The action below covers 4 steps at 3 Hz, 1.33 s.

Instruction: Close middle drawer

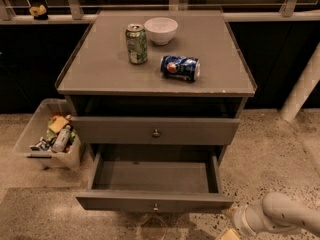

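The middle drawer [155, 202] is pulled far out of the grey cabinet [100, 76]. Its wide shallow tray [150, 175] is empty, and its slim front panel has a small round knob [155, 207] at the centre. Above it is a drawer with a taller front panel [156, 130], which is nearly shut. My gripper [231, 232] is at the bottom right edge of the view, low by the floor, just right of the open drawer's front right corner. The white arm [280, 215] leads to it from the right.
On the cabinet top stand a green can [136, 44] and a white bowl [161, 30], and a blue can [180, 67] lies on its side. A clear bin of packets [50, 136] sits on the floor to the left. A white post [302, 86] leans at the right.
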Each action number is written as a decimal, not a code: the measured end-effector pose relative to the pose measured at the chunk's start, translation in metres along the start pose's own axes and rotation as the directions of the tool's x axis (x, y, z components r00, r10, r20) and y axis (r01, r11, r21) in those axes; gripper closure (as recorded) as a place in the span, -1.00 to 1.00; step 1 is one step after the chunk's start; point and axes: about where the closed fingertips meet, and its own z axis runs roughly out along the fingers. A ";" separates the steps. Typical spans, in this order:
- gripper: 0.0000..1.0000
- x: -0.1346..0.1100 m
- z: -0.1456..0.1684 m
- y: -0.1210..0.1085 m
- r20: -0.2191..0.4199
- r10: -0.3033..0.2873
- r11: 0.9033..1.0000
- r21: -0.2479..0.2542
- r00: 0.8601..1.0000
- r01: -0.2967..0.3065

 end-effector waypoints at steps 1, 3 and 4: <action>-1.00 -0.002 -0.007 -0.020 0.028 0.100 0.992 0.076 0.995 -0.102; -1.00 -0.025 -0.037 0.082 -0.002 -0.326 0.945 -0.021 0.945 0.326; -1.00 -0.040 -0.037 0.115 -0.004 -0.519 0.852 -0.090 0.855 0.516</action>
